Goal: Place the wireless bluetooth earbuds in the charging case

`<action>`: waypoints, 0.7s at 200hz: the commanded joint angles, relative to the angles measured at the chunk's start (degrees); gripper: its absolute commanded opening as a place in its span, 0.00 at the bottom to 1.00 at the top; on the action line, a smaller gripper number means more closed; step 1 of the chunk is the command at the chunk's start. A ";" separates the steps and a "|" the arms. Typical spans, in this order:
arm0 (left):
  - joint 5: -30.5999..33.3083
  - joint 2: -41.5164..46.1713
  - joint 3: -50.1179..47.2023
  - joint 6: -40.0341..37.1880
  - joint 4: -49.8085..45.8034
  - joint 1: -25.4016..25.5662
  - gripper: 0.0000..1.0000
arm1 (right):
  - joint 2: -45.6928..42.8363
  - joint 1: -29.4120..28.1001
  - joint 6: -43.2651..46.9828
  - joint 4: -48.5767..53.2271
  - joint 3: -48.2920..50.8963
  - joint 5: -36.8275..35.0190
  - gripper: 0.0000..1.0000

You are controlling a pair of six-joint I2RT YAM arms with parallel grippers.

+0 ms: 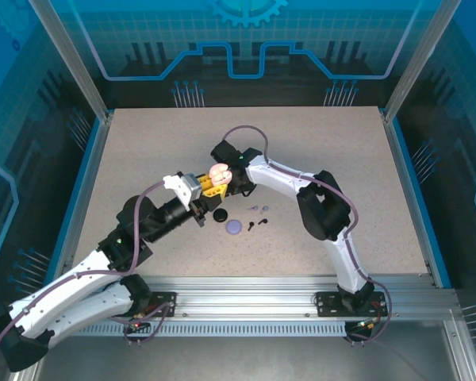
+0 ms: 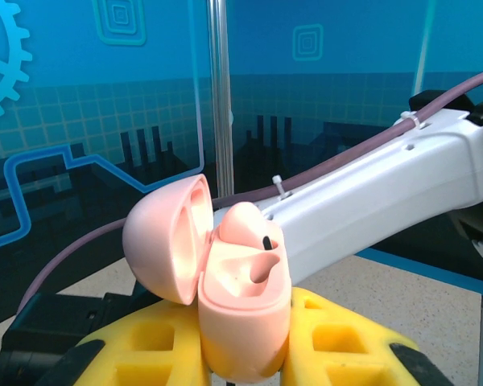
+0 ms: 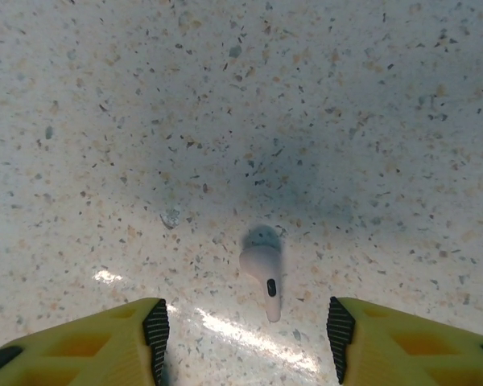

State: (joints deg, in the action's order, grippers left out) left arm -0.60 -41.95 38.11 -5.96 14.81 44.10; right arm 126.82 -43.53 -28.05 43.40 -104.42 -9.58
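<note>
A pale pink charging case (image 2: 243,322) stands with its lid (image 2: 165,241) swung open, and my left gripper (image 2: 245,354) is shut on its body. One pale pink earbud (image 2: 252,226) sits in a socket; the socket beside it is empty. From above, the case (image 1: 220,172) is held over the middle of the table. My right gripper (image 3: 245,330) hangs open just above the tabletop. Another pale pink earbud (image 3: 263,271) lies flat between its fingertips, touching neither. Two lavender earbuds (image 1: 259,209) and two black earbuds (image 1: 258,223) lie on the table.
A black round case (image 1: 220,215) and a lavender round case (image 1: 236,227) rest on the table just in front of the held case. The right arm's white link (image 2: 370,193) passes close behind the pink case. Blue walls ring the speckled tabletop (image 1: 143,151).
</note>
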 commanded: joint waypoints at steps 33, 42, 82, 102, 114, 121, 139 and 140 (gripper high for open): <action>1.47 0.65 0.96 0.68 -0.40 0.45 0.18 | 5.03 -0.50 0.26 6.37 -6.11 -2.43 0.54; 1.56 0.62 0.92 0.60 -0.41 0.45 0.18 | 5.88 -0.46 0.35 6.78 -6.96 -1.94 0.53; 1.73 0.59 0.69 0.51 -0.48 0.38 0.18 | 9.11 -0.38 0.54 8.37 -9.39 -1.16 0.48; 1.82 0.48 0.56 0.51 -0.38 0.44 0.18 | 10.21 -0.34 0.58 8.63 -10.12 -0.45 0.46; 1.92 0.45 0.48 0.38 -0.25 0.45 0.18 | 10.92 -0.37 0.68 9.04 -10.69 -0.11 0.45; 1.91 0.30 0.48 0.44 -0.25 0.43 0.18 | 11.25 -0.39 0.68 9.12 -10.85 -0.18 0.43; 2.01 0.21 0.48 0.39 -0.25 0.40 0.18 | 11.54 -0.37 0.78 9.12 -10.74 -0.09 0.41; 1.96 0.21 0.48 0.36 -0.28 0.43 0.18 | 11.57 -0.35 0.80 9.14 -10.73 -0.08 0.41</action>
State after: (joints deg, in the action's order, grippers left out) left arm 0.27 -41.93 38.11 -5.96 13.91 44.12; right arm 135.96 -43.77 -27.77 50.11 -114.10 -10.92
